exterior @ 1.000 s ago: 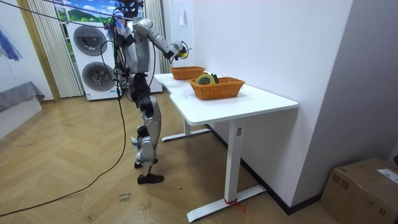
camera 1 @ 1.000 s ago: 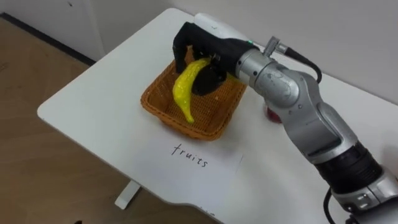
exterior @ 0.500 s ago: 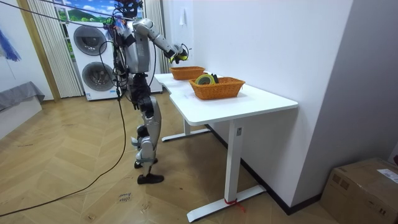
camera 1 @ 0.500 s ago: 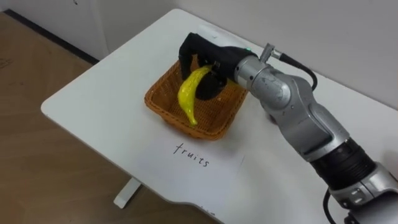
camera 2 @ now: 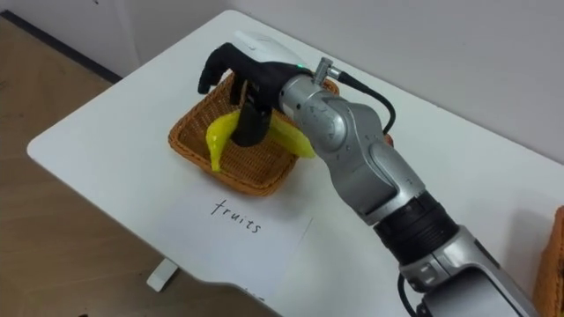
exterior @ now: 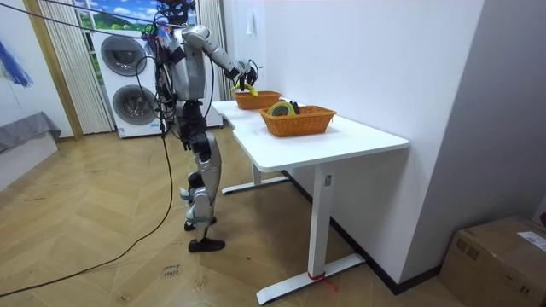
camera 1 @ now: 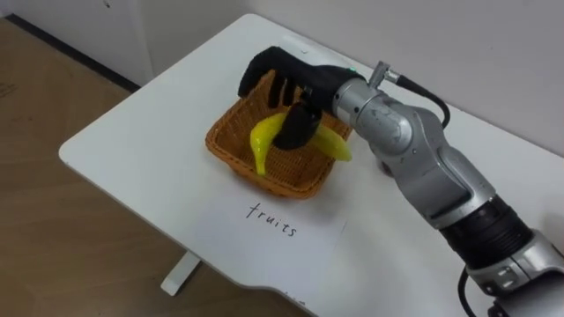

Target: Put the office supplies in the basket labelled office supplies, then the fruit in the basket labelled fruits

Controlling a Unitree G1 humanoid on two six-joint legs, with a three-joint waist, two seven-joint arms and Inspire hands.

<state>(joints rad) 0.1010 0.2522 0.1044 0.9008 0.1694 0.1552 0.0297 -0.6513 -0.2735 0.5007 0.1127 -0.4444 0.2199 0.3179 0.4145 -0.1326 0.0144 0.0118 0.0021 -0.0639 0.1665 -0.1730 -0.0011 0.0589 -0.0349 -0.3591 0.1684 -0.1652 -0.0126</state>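
A yellow banana [camera 1: 261, 141] lies tilted in the woven fruit basket [camera 1: 227, 151] at the table's far left, one end poking over the basket's right rim. My right hand [camera 1: 275, 70] hovers over the basket with its fingers spread open above the banana, while the thumb still hangs in front of the fruit. In the right eye view the banana [camera 2: 220, 132] rests against the basket [camera 2: 188, 145] under the same hand [camera 2: 234, 56]. From the room view, the hand [exterior: 246, 70] is above the far basket [exterior: 256, 100].
A white sheet with a handwritten label [camera 1: 270, 220] lies in front of the basket. A second woven basket [exterior: 299, 121] with items stands further along the white table [exterior: 341, 141]. I stand at the table's end, washing machines [exterior: 128, 55] behind me.
The banana has swung from hanging upright in my right hand to lying across the basket. The fingers have spread apart and lifted off it.
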